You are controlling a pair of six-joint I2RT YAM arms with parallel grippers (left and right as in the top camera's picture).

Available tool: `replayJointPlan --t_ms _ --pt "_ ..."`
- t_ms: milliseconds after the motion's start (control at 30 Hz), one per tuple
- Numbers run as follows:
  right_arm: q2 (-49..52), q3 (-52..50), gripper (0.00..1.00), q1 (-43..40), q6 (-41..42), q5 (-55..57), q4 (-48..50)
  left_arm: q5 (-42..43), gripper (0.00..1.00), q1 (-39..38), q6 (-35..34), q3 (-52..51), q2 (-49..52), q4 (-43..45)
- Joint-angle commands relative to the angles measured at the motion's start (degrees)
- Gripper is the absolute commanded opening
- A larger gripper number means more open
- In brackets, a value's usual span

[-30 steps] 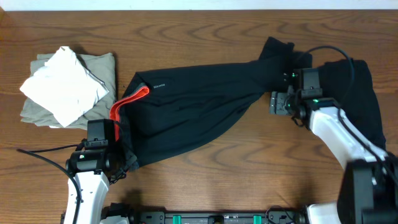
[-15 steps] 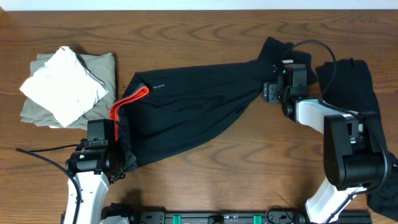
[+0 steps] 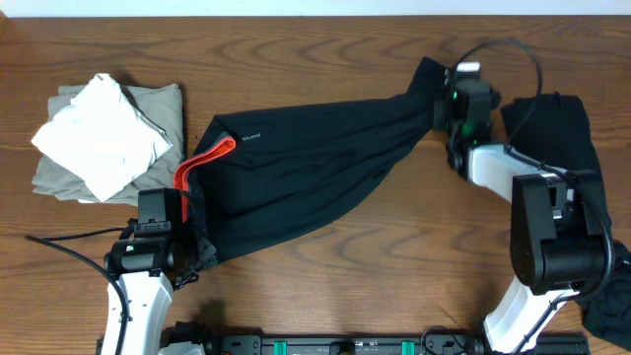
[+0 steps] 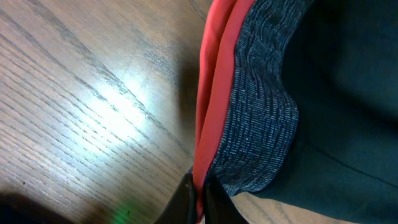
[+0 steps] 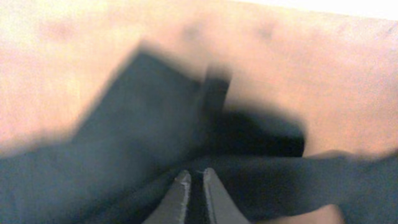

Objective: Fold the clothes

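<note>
Left wrist view, nearest the robot: the left pincer is clamped on the pants, its tips together on the edge of the coral-red waistband lining. Just as a second ago, it holds that end slightly above the counter.

Overhead, the pants lie stretched across the middle of the counter. The waist is at the near left and the legs run to the far right, with the small white logo facing up. Their outline is nearly the same as it was a second ago.

What has changed is the right pincer. A second ago it hung at the near side of the leg ends, and it has since swung away to their far tip, beside the plain black piece. Its own camera is blurred by the motion. The fingers look close together over black cloth, but I cannot tell whether they hold any.

My reading is that the arm is only getting into position. The legs have not been lifted or brought over the waist, so the fold is barely begun.

At the far left, a pile of beige and white cloth has not moved.
</note>
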Motion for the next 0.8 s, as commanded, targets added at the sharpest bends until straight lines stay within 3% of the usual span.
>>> replayJointPlan --t_ms 0,200,267,333,400,433,567,767 --pt "0.2 4.5 0.13 -0.8 2.1 1.5 0.5 -1.3 0.06 0.3 0.8 0.9 -0.1 0.1" --pt "0.3 7.3 0.19 -0.8 2.2 -3.0 -1.4 -1.3 0.06 0.3 0.8 0.9 -0.1 0.3" --pt "0.1 7.3 0.27 -0.7 2.2 -4.1 -6.9 -1.3 0.07 0.3 0.8 0.9 -0.1 0.3" --pt "0.0 7.3 0.42 -0.7 2.2 -4.6 -14.0 -1.0 0.06 0.3 0.8 0.9 -0.1 0.2" --pt "0.0 7.3 0.69 -0.9 2.2 -3.7 -20.9 -0.9 0.06 0.3 0.8 0.9 -0.1 0.2" --pt "0.0 7.3 0.76 -1.1 2.2 -3.5 -23.9 -0.9 0.06 0.3 0.8 0.9 -0.1 0.2" --pt "0.1 7.3 0.85 -1.8 3.3 -4.0 -31.8 -0.9 0.07 0.3 0.8 0.9 -0.1 0.3" --pt "0.1 7.2 0.9 -1.8 0.8 -9.4 -32.4 -0.8 0.07 0.3 0.8 1.0 -0.1 0.2"
